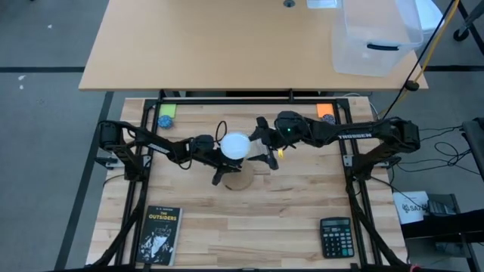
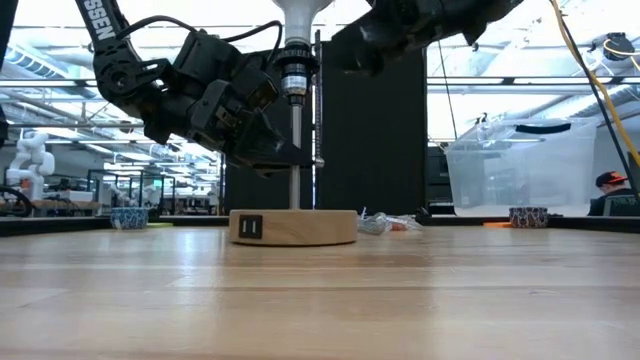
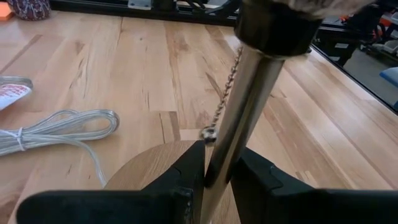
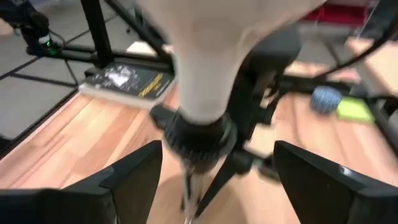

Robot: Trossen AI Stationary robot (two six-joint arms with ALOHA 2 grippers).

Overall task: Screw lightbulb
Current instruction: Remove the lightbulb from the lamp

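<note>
High view: round white frosted lightbulb [image 1: 235,144] at frame centre, above the tan round wooden lamp base [image 1: 239,180]. Left gripper [image 1: 220,168] beside it; right gripper [image 1: 266,150] just right of it.

Low view: bulb neck seated in the black socket [image 2: 292,76] atop the metal stem [image 2: 296,150], upper centre.

Left wrist view: left gripper clamped on the stem, apparently steadying the lamp.

Right wrist view: right gripper [image 4: 219,171] spread wide around the bulb's neck, touching nothing, likely between turns.
</note>
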